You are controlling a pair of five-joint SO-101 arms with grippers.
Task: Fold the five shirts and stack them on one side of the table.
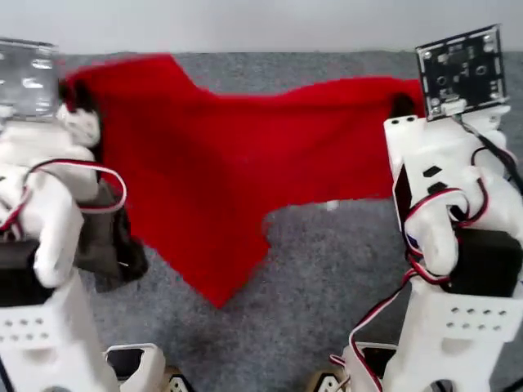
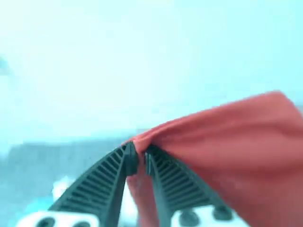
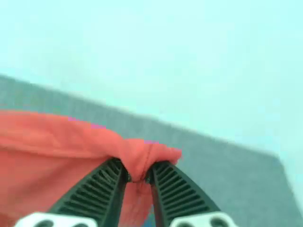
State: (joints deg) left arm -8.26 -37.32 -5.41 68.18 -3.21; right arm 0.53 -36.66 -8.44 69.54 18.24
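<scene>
Your left gripper (image 2: 137, 158) and right gripper (image 3: 138, 174) clamp the red shirt (image 1: 212, 155), stretched unfolded at the far side; folding seems barely begun.

Grey carpet-like table (image 1: 343, 278) w/ red shirt (image 1: 212, 163) across far half, contact w/ surface unclear.

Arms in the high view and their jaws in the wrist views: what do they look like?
Both are white plastic with black servo blocks. The left arm and right arm each trail looped red, white and black wires; the right arm also carries a dark circuit board on its wrist. The jaws are black, tapered and ribbed, set in white mounts with round holes.
</scene>
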